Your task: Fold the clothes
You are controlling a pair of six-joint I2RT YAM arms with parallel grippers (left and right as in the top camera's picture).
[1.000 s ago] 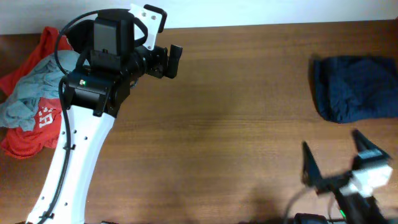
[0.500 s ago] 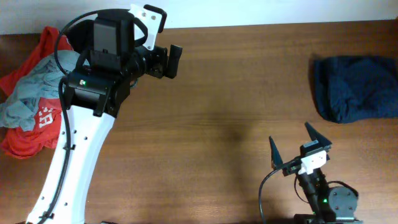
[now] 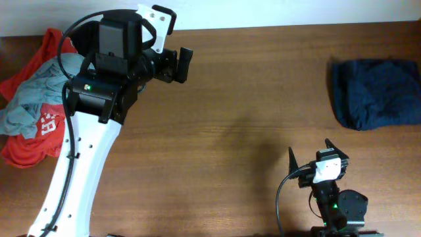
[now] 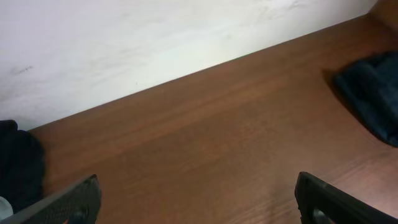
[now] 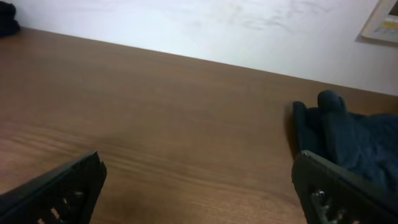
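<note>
At the table's near edge, the right gripper (image 3: 309, 146) hangs over bare wood with its jaws spread wide and nothing between them; its wrist view shows the two dark fingers (image 5: 62, 190) framing tabletop, with navy clothes beside the right one. Ahead of it, the brown table (image 3: 250, 99) lies open across its middle, from the near edge to the white wall (image 3: 263, 13), leaving broad room between the two arms.

Farther back on the right lie the clothes (image 3: 378, 92), a dark navy heap bunched on the wood, well apart from both grippers. The heap is wider than it is deep, with its long axis running left to right, roughly in line with the table's far edge. Its rounded left end faces the table's centre and its right end runs out of the overhead picture. Waistband and legs cannot be told apart in the folds, so which way the garment points is unclear. A strip of bare wood separates it from the wall.

On the far left, the left arm's white link rises from the near edge, and the left gripper (image 3: 179, 38) stands near the wall, jaws fully parted and empty. Beside the arm, at the table's left end, a red garment (image 3: 26, 141) with white lettering lies tangled with a light grey one (image 3: 33, 99).
</note>
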